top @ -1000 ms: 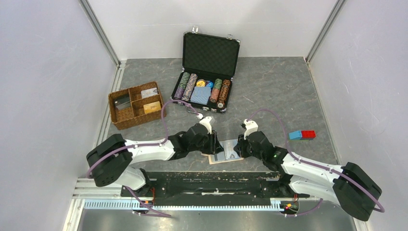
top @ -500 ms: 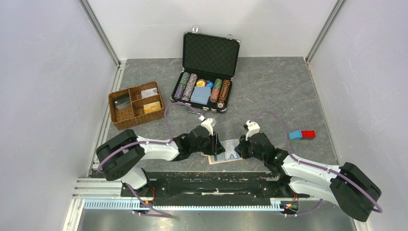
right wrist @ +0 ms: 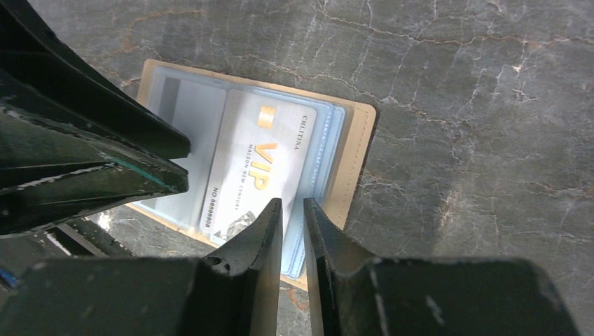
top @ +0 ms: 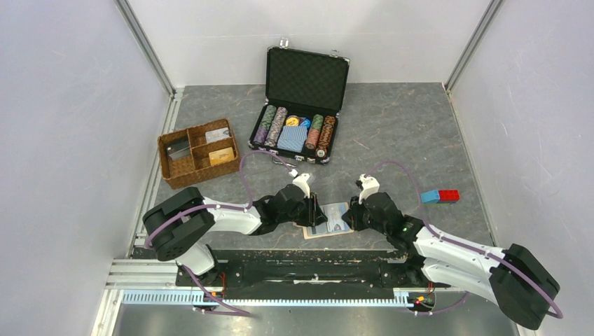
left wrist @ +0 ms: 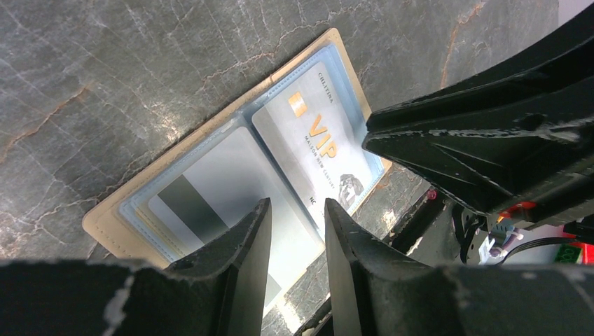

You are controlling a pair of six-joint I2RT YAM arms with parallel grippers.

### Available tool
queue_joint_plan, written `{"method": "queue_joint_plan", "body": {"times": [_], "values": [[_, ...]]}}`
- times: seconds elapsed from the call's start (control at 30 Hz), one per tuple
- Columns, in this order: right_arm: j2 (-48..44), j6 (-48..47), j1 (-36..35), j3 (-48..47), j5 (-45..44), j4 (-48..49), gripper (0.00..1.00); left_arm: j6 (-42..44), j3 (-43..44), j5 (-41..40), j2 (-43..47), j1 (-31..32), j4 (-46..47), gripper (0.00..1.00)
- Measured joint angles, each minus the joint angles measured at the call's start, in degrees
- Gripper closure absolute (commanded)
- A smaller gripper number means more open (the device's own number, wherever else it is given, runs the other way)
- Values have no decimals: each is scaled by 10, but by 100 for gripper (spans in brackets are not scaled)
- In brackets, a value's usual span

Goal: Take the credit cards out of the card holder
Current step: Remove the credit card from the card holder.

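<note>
The grey bench [top: 420, 133] carries everything. At its far side a black case [top: 307, 78] stands open, and a wicker tray [top: 168, 168] sits to its left, both well apart from the work. At the near edge the two arms reach inward from either side, so that one can steady the work while the other pulls.

The card holder [top: 326, 225] lies opened flat between them with its pale pockets facing up, so the cards can be reached from above. The left gripper [left wrist: 295, 206] hangs over the left pocket with its jaws apart and nothing between them, probably placed to pin the holder down. The right gripper [right wrist: 292, 204] sits at the outer edge of the right pocket. Its jaws are drawn almost together with only a slit between them, and I cannot tell whether they nip anything.

The VIP card [right wrist: 263, 168] is seated in that right pocket. A striped card [left wrist: 203, 189] is in the left pocket, so neither card is out yet.
</note>
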State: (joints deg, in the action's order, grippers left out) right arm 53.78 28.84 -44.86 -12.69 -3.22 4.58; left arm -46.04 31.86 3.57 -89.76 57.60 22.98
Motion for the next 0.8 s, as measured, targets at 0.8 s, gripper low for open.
{"method": "queue_joint_plan", "body": {"times": [0.8], "values": [[50, 8, 0, -12, 25, 24, 84, 0, 0, 0, -7, 0, 12, 60]]}}
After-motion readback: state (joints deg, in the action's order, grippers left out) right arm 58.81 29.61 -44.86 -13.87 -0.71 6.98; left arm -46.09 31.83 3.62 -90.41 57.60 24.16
